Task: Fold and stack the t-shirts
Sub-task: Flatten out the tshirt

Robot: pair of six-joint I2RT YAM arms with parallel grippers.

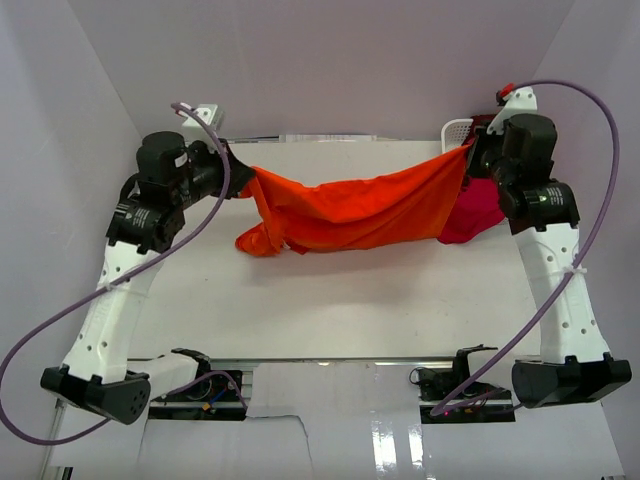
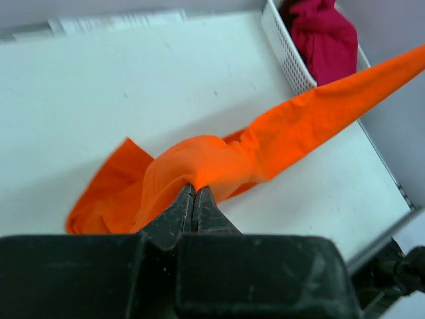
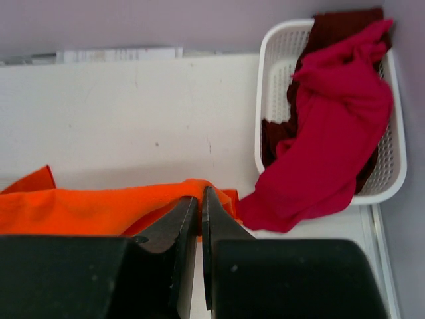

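Both left fingers [image 2: 179,211] and right fingers [image 3: 180,220] grip one orange t-shirt [image 1: 350,210]; one crimson t-shirt [image 3: 332,133], one maroon t-shirt [image 3: 332,20] share one basket [image 3: 279,66].

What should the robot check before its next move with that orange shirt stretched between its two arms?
1. Left tool shut on the orange t-shirt: ok.
2. Right tool shut on the shirt's other end: ok.
3. Shirt spread flat between them: not ok; it is bunched and sags in the middle.
4. Shirt fully off the table: cannot tell; a bunch hangs low near the left side.
5. Crimson t-shirt lying wholly inside the white basket: not ok; it spills over the rim beside the right tool.
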